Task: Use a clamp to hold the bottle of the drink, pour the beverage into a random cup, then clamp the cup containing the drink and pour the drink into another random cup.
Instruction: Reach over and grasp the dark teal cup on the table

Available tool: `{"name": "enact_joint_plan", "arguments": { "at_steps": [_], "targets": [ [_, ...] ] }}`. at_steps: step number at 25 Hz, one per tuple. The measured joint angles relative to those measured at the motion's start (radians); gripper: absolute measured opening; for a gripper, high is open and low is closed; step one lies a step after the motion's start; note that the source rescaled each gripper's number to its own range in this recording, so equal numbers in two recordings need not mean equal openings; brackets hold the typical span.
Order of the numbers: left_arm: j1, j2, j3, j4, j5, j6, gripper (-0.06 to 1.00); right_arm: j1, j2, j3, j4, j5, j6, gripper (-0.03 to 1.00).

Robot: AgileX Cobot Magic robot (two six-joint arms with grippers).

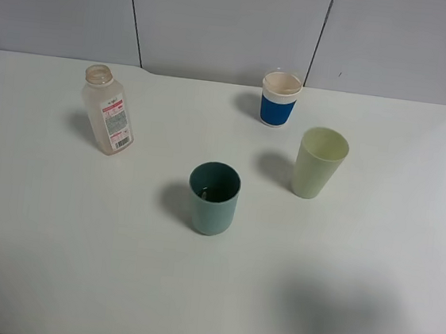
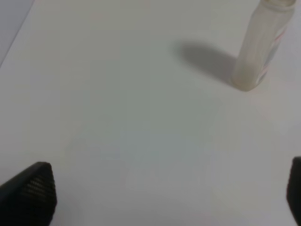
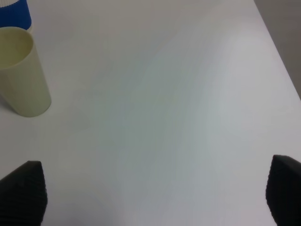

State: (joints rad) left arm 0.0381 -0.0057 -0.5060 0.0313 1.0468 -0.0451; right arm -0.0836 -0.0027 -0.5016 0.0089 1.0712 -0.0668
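The bottle [image 1: 109,113] is standing upright toward the far left of the white tabletop [image 1: 53,261], its wide neck uncapped and a barcode label facing the high camera. Its plastic is looking cloudy, and whether any drink is sitting inside cannot be told. The teal cup [image 1: 213,199] is standing near the middle of the tabletop, well apart from the bottle, and its dark inside is hiding whether it is holding anything. The pale yellow-green cup [image 1: 319,163] is standing to the right of it and farther back, with the blue-banded white cup [image 1: 280,99] behind that, near the back edge.

Neither arm is showing in the high view; only a soft shadow [image 1: 335,314] is lying on the near right of the tabletop.

The left end effector [image 2: 162,197] is gaping wide with nothing between its jaws. Only its dark ribbed fingertips [image 2: 29,195] are poking into the wrist view, one almost entirely cropped. The bottle is appearing blurred ahead of it, well apart, its neck cut off by the frame. The right end effector [image 3: 153,197] is likewise spreading wide and empty, its fingertips [image 3: 21,193] half cropped. Ahead of it and off to one side the pale yellow-green cup is standing, and behind that only a sliver of the white cup's blue band is showing.
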Motion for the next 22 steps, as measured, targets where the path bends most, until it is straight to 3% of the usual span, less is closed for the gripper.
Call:
{"name": "enact_joint_plan", "arguments": {
  "at_steps": [22],
  "targets": [
    [0.000,0.000,0.000,0.000,0.000,0.000,1.00,0.000,0.000,0.000,0.000,0.000,0.000,0.76]
  ]
}}
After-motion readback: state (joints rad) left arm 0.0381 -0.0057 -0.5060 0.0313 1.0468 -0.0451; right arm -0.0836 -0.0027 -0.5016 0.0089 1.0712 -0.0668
